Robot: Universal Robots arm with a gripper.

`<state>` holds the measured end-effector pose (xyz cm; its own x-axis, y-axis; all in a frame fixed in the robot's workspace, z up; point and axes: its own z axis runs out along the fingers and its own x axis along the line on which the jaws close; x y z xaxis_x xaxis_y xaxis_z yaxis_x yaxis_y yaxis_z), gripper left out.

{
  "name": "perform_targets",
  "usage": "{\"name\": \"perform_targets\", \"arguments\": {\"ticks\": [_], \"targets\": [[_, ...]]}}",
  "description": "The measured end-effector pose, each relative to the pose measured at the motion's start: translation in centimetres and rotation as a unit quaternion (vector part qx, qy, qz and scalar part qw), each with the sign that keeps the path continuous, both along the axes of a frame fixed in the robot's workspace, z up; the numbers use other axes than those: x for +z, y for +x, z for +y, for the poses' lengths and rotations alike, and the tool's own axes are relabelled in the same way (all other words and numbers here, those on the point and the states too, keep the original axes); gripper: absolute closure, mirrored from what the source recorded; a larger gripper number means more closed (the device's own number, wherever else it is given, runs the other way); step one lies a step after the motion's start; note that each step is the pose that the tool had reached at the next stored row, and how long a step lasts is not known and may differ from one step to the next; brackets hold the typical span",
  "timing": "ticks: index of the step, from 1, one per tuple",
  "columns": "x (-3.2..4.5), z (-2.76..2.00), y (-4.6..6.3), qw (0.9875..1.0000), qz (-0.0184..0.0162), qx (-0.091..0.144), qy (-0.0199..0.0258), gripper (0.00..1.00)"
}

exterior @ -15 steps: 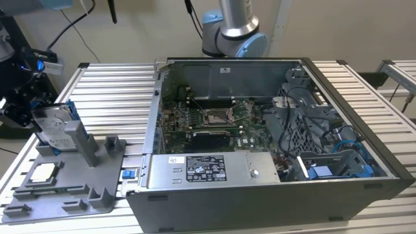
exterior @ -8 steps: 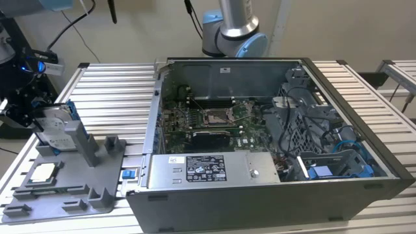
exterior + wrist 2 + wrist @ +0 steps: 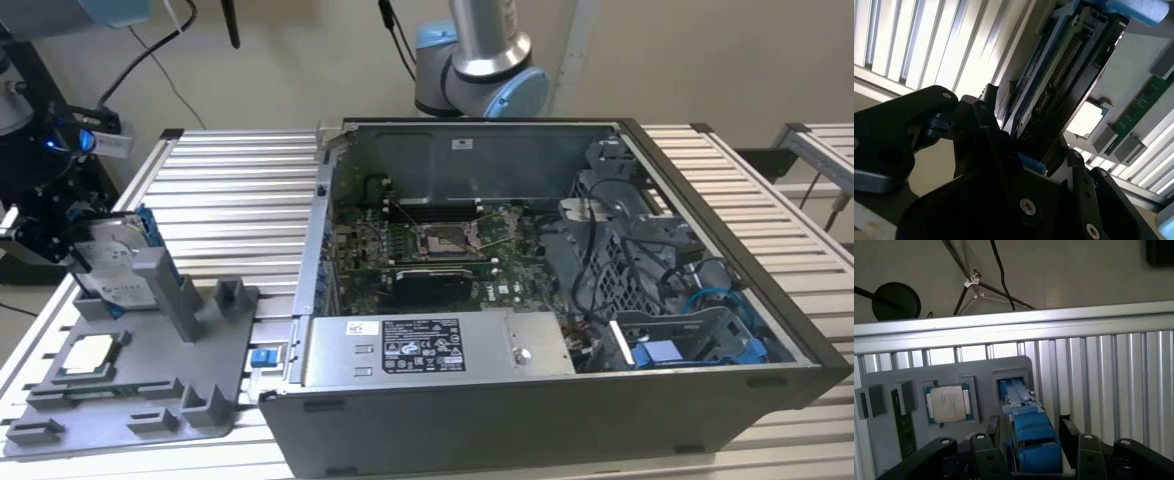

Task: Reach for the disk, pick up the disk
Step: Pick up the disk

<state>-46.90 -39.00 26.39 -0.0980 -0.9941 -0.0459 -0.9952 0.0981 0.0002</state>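
Note:
The disk (image 3: 118,262) is a silver-grey drive with a white label in a blue carrier. It stands on edge in a slot of the grey fixture tray (image 3: 80,400) at the exterior view's left. My gripper (image 3: 83,250) comes at it from the exterior view's left. In both wrist views its black fingers (image 3: 1068,429) flank the disk's (image 3: 1029,432) two sides, and the gripper (image 3: 1031,429) is wide open. The second wrist view shows the disk's (image 3: 1064,80) underside and connector between the fingers (image 3: 996,125), with the gripper (image 3: 1026,135) at its near end. The far end sits at the slot.
A white-topped square chip (image 3: 948,402) and a green memory stick (image 3: 903,425) lie in the tray beside the slot. Grey posts (image 3: 167,290) stand right of the disk. The open computer case (image 3: 534,300) lies to the exterior view's right on the slatted table (image 3: 240,180).

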Motion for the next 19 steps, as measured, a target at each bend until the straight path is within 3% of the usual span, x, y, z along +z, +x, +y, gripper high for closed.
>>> {"name": "perform_targets", "arguments": {"ticks": [19], "targets": [[-0.34, 0.0, 0.0, 1.0, 0.0001, 0.0, -0.0001, 0.0]]}}
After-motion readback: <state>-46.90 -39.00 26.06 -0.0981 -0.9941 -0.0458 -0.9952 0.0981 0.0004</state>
